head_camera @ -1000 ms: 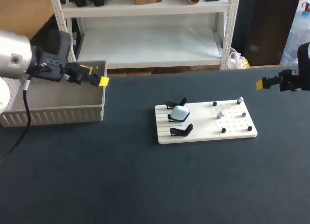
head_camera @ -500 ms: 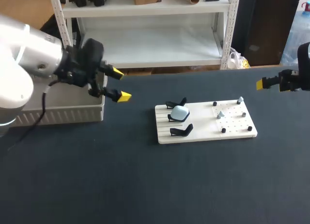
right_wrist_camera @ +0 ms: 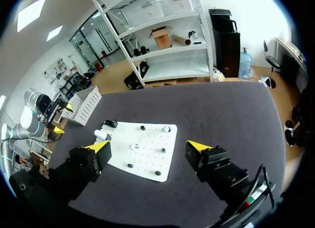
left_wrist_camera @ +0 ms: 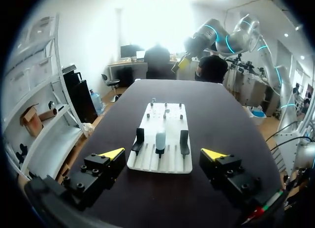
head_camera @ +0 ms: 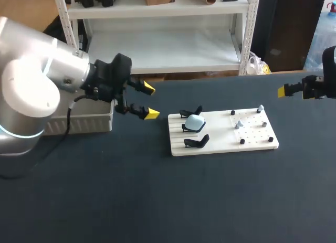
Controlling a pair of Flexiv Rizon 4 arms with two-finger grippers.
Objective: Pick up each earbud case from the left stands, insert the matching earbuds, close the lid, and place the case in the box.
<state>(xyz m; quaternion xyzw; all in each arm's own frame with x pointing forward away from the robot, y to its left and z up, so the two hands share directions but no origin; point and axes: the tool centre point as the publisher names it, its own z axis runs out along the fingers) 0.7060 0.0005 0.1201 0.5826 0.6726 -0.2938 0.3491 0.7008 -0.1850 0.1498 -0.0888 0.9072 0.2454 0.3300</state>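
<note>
While right claw [right_wrist_camera: 148, 146] stays wide, left claw [head_camera: 150, 101], also wide, swung from box [head_camera: 92, 124] toward earbud case [head_camera: 196, 122].

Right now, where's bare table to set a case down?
Free: the near table in front of the white board, and the stretch between board and right gripper. Crowded: the gap between grey box and board, where the left gripper hovers open.

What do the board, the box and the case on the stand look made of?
Board: matte white, likely plastic or painted wood; grooves and peg holes show. Box: grey plastic, judging by its ribbed moulded wall. Case: pale, smooth and rounded, probably plastic.
</note>
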